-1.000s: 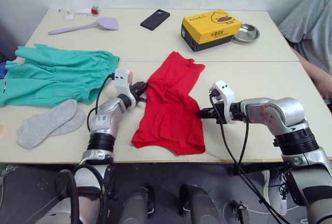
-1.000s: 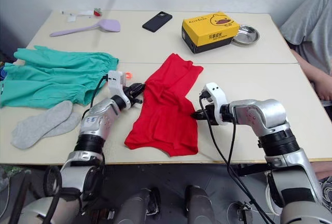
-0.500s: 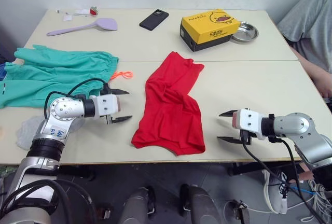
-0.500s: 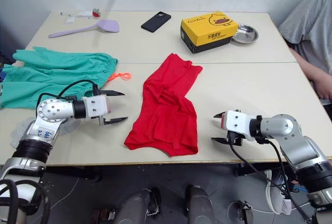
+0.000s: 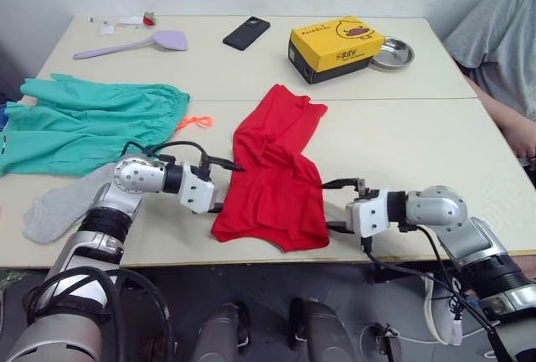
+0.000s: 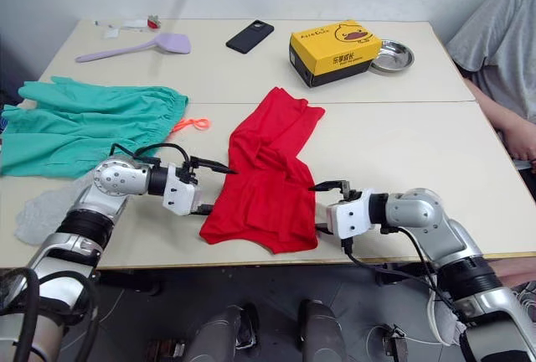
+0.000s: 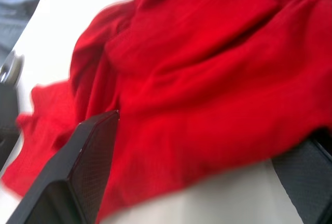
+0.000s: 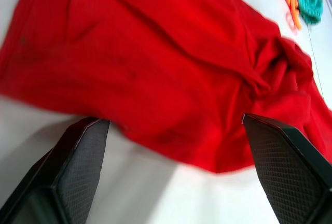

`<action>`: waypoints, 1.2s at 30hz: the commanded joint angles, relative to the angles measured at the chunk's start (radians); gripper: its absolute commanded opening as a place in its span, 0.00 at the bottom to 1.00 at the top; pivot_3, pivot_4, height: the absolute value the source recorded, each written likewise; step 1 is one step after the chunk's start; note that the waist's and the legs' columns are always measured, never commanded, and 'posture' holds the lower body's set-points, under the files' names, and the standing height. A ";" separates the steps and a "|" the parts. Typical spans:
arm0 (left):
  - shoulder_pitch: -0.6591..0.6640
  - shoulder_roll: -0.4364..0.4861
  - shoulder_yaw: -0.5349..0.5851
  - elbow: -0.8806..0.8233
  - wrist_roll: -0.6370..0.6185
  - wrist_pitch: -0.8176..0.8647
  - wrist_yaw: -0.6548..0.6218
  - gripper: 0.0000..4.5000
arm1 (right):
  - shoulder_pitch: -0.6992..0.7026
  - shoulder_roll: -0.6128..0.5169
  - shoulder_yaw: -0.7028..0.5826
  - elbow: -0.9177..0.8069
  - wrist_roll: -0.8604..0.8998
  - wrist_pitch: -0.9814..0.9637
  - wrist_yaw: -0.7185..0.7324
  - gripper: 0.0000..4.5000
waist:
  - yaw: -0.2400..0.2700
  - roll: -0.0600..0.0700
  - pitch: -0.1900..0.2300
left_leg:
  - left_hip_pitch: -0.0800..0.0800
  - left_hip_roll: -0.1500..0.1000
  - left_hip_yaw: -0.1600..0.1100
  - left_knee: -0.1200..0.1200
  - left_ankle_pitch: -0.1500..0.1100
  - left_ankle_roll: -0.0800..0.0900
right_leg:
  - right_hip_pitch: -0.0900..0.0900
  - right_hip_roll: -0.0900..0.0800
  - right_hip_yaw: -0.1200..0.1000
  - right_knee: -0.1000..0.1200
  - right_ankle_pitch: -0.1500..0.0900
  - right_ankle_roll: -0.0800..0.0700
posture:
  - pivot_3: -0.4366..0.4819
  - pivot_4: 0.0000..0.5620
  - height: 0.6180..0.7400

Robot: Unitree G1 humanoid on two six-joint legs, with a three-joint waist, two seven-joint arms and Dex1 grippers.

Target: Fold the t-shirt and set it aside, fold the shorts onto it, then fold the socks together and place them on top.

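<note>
Head views: t-shirt (image 5: 275,176), crumpled, lies by the table's (image 5: 402,136) near edge; left gripper (image 5: 219,186) and right gripper (image 5: 333,206), both spread wide, flank it. Wrist views: cloth sits between each gripper's fingers. Best practice, likely: pinch matching side hems only, then lift evenly.

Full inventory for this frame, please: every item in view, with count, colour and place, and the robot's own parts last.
t-shirt: 1, red, crumpled, table's near middle
shorts: 1, teal-green, orange drawstring, left side
socks: light grey, near left edge, count unclear
phone: 1, black, far middle
box: 1, yellow with black base, far right
bowl: 1, metal, beside box
spatula: 1, lilac, far left
table: 1, beige
person: 1, grey top, right edge
left hand: open, at t-shirt's left edge
right hand: open, at t-shirt's right edge
</note>
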 commanded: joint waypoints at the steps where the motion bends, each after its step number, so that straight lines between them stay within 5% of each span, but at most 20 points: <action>1: 0.023 -0.014 -0.049 0.001 -0.021 -0.005 -0.082 0.90 | 0.013 0.030 0.056 -0.003 -0.042 -0.011 0.015 0.70 | -0.001 0.000 0.000 | 0.000 0.000 0.000 0.000 0.000 0.000 | 0.000 0.000 0.000 0.000 0.000 0.000 | 0.48 0.27 1.00; 9: 0.074 -0.032 -0.045 -0.051 -0.088 0.072 -0.145 0.33 | 0.013 0.048 0.044 -0.008 -0.026 -0.080 0.002 0.04 | 0.001 0.000 0.000 | -0.001 0.000 -0.001 0.003 0.000 0.002 | 0.000 0.000 0.000 0.002 0.000 0.000 | 0.48 0.27 1.00; 14: 0.185 0.002 -0.020 -0.245 -0.221 0.243 -0.206 0.01 | 0.025 0.008 0.018 -0.048 0.065 -0.068 0.048 0.00 | 0.001 0.001 0.001 | -0.001 0.000 -0.001 0.003 0.000 0.003 | 0.000 0.000 -0.001 0.002 0.000 0.000 | 0.48 0.27 1.00; 23: 0.463 0.120 0.026 -0.758 -0.370 0.633 -0.186 0.01 | 0.194 -0.220 -0.077 -0.201 0.279 0.052 0.217 0.00 | 0.005 0.005 0.003 | -0.002 0.000 -0.005 0.004 0.000 0.003 | 0.002 -0.002 -0.002 0.002 0.000 0.000 | 0.48 0.27 1.00; 32: 0.641 0.242 0.069 -0.977 -0.430 0.874 -0.198 0.01 | 0.388 -0.306 -0.100 -0.385 0.423 0.138 0.337 0.00 | 0.005 0.007 0.004 | -0.001 0.000 -0.006 0.003 -0.001 0.003 | 0.003 -0.001 -0.003 0.001 -0.001 -0.001 | 0.48 0.27 1.00; 36: 0.625 0.282 0.116 -1.065 -0.597 1.121 -0.190 0.01 | 0.381 -0.346 -0.140 -0.481 0.552 0.355 0.348 0.00 | 0.007 0.009 0.005 | -0.001 0.000 -0.007 0.003 -0.003 0.007 | 0.002 -0.002 -0.003 0.001 -0.001 -0.002 | 0.48 0.27 1.00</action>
